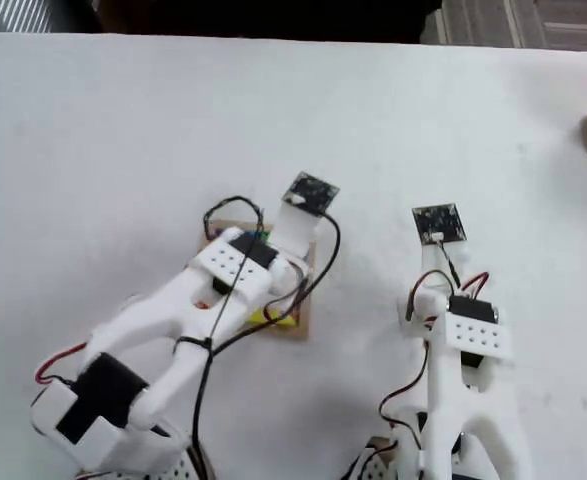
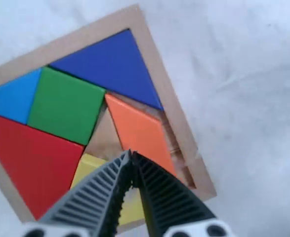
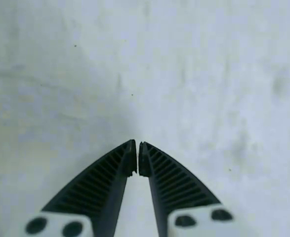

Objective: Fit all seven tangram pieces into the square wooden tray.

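1. Tangram pieces (image 2: 110, 64) lie in the wooden tray (image 2: 85, 38). The left fingers (image 2: 100, 192), closed and empty, hover where the yellow piece (image 2: 88, 168) meets the orange parallelogram (image 2: 140, 131).
2. The orange parallelogram looks skewed, with bare wood showing beside the green square (image 2: 65, 111). Nudging it gently sideways with closed tips should close that gap.
3. The right fingers (image 3: 110, 182), closed and empty, hang over bare counter (image 3: 209, 74). In the high view the tray sits about nine o'clock from the right arm (image 1: 468, 340).
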`<action>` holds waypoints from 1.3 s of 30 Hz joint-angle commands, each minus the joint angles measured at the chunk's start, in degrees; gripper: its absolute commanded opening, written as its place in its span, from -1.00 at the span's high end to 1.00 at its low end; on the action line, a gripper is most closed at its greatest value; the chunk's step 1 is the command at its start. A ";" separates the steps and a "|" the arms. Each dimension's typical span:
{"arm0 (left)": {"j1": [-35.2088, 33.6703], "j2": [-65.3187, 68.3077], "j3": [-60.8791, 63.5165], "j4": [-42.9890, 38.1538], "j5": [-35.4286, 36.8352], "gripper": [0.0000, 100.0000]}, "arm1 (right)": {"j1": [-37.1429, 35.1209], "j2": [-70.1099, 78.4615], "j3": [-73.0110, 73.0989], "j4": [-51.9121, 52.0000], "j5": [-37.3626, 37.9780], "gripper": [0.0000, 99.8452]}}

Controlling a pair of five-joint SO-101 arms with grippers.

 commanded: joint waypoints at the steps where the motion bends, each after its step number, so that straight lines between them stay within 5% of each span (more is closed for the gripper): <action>1: -1.80 -3.12 1.41 -0.53 0.35 0.95 | -0.66 -1.71 -0.26 -1.01 1.14 0.96; 15: 5.85 -3.03 6.33 -2.55 0.26 0.95 | -0.40 -1.71 -0.35 -1.01 1.14 0.96; 39: -2.33 -8.13 5.45 0.35 0.26 0.95 | -0.66 -1.71 -0.26 -1.71 0.88 0.96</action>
